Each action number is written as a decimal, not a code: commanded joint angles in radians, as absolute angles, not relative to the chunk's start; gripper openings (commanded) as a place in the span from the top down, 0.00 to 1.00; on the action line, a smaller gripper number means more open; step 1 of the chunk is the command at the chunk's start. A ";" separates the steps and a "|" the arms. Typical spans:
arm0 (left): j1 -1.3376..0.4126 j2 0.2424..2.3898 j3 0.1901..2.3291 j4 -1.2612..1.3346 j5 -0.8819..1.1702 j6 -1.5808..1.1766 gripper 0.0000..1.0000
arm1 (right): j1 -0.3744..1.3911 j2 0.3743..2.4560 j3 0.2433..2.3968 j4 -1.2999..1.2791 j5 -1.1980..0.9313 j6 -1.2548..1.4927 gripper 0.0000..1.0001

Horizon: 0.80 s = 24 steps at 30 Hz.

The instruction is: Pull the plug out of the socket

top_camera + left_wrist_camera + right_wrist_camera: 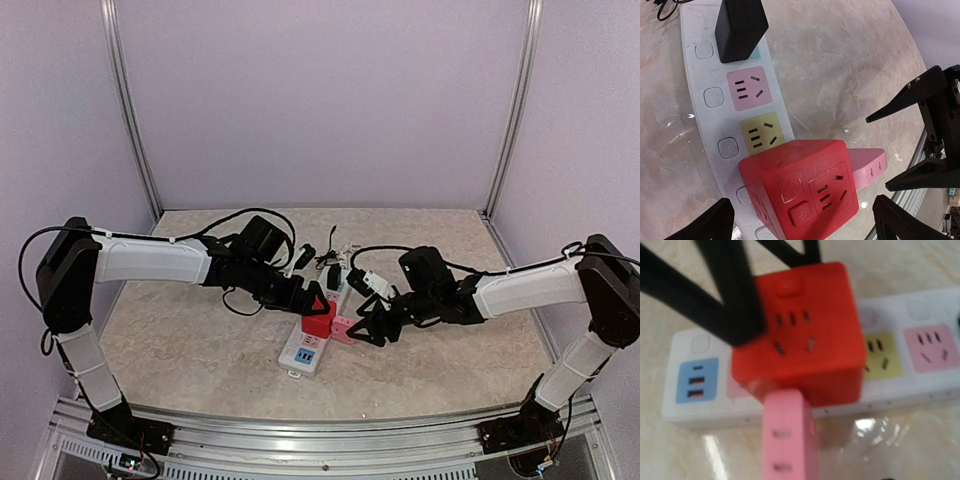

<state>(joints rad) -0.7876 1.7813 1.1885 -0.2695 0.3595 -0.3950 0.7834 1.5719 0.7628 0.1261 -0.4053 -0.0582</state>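
Red cube adapter (800,195) sits between the wide-spread jaws of the left gripper (805,222), which grasps nothing. The right gripper (877,154), also released, has its jaws apart just beside the end of one pink plug (867,165) jutting from the cube's side. The cube stands on the one white power strip (303,352), mid-worktop toward the near edge. One black adapter (740,27) is plugged in further along.
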 commanded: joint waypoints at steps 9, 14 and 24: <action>-0.807 1.827 1.215 -0.242 0.388 -0.431 0.07 | 0.818 1.691 0.846 0.170 -0.397 -0.106 0.53; -0.822 1.846 1.228 -0.257 0.376 -0.436 0.08 | 0.823 1.710 0.845 0.189 -0.408 -0.104 0.58; -0.820 1.879 1.245 -0.291 0.354 -0.434 0.14 | 0.835 1.729 0.860 0.143 -0.394 -0.112 0.99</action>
